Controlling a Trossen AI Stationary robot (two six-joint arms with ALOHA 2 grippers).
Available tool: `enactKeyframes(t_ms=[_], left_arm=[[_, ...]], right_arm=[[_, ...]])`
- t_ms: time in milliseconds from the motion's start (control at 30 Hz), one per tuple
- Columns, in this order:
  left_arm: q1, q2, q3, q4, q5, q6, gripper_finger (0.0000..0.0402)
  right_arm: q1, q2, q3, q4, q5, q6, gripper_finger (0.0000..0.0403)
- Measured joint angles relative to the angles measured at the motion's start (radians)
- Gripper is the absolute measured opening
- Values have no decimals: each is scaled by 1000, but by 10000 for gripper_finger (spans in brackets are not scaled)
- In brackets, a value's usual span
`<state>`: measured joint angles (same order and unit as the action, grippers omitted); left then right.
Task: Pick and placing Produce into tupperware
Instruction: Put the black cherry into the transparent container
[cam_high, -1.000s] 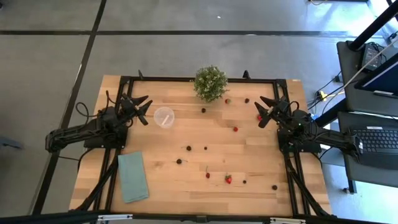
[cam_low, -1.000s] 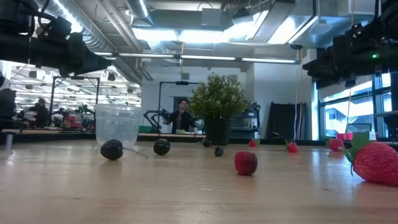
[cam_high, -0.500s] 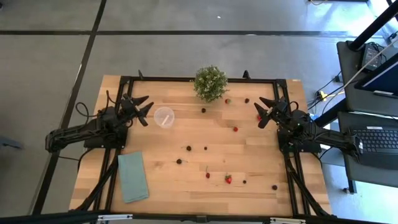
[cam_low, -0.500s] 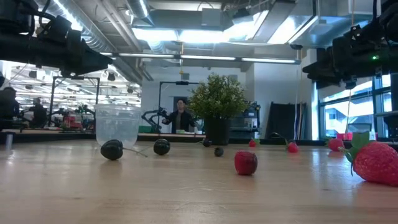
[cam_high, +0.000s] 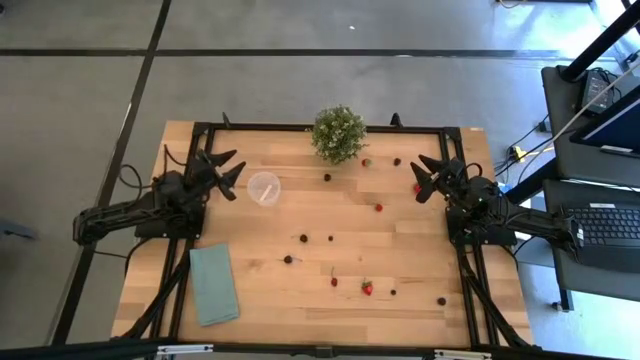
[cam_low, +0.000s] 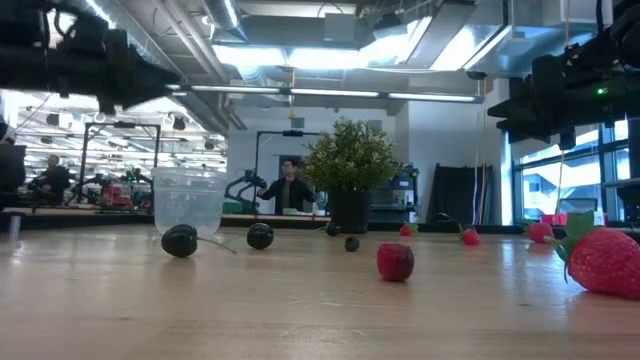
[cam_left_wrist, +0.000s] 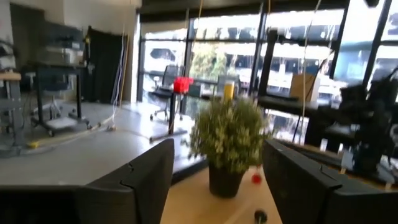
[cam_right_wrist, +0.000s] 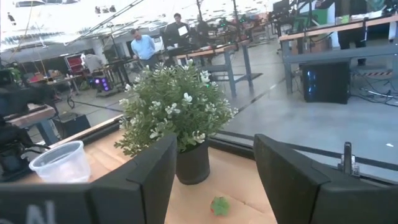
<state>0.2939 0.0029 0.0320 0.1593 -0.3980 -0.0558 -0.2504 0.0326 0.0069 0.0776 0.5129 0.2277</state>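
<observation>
The left tool (cam_high: 228, 167) hangs with fingers apart and empty just beside the tupperware (cam_high: 264, 187), a clear, smooth round plastic cup standing upright on the wooden table (cam_high: 400, 262). The produce (cam_high: 367, 288), glossy red strawberries and dark round berries, lies scattered mid-table. The right tool (cam_high: 428, 176), fingers apart and empty, is judged pre-grasp; next it must descend onto a berry.

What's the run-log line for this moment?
left claw: open, raised beside small clear plastic cup | right claw: open, raised, table's right side | cup: no fruit visible inside | small red and dark fruit pieces: scattered on table
</observation>
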Motion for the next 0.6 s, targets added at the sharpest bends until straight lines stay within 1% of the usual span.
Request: enactKeyframes(t_ms=[33, 100, 167, 267, 367, 467, 600], left_arm=[[0, 0, 22, -3, 12, 17, 232], [0, 6, 72, -32, 74, 61, 232], [0, 26, 135, -98, 131, 88, 232], [0, 86, 252, -207, 173, 93, 232], [0, 176, 365, -312, 213, 120, 232], [-13, 286, 481, -359, 254, 166, 231], [-78, 457, 627, -418, 292, 252, 231]], right_arm=[[0, 0, 0, 0, 1, 2, 217], [0, 0, 0, 0, 1, 3, 217], [0, 0, 0, 0, 1, 2, 217], [0, 0, 0, 0, 1, 3, 217], [0, 0, 0, 0, 1, 3, 217], [0, 0, 0, 0, 1, 3, 217], [0, 0, 0, 0, 1, 3, 217]])
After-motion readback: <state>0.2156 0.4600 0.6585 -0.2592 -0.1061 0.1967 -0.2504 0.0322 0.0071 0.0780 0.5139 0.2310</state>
